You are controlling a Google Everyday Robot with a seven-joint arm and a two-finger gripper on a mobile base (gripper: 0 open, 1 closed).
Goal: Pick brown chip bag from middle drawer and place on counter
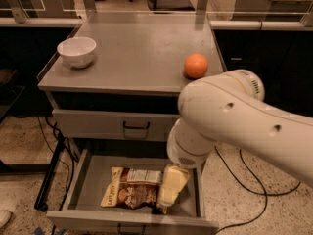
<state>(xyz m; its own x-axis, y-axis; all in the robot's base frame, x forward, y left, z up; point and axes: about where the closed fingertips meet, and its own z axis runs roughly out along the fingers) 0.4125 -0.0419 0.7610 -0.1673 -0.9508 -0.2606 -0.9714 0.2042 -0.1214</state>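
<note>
lying flat in the open middle drawer (pixel 94 178), the brown chip bag (pixel 129 194) has its white label panel facing up. the gripper (pixel 164 204) is down inside the drawer at the bag's right end, overlapping its edge; whether it grips the bag cannot be told. on the counter (pixel 142 53) above, an orange (pixel 196 65) sits near the right rim and a white bowl (pixel 77 52) near the left.

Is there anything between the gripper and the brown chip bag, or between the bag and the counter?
Nothing visible. The gripper is in the open middle drawer at the right end of the brown chip bag. The counter is bare between the white bowl and the orange.
</note>
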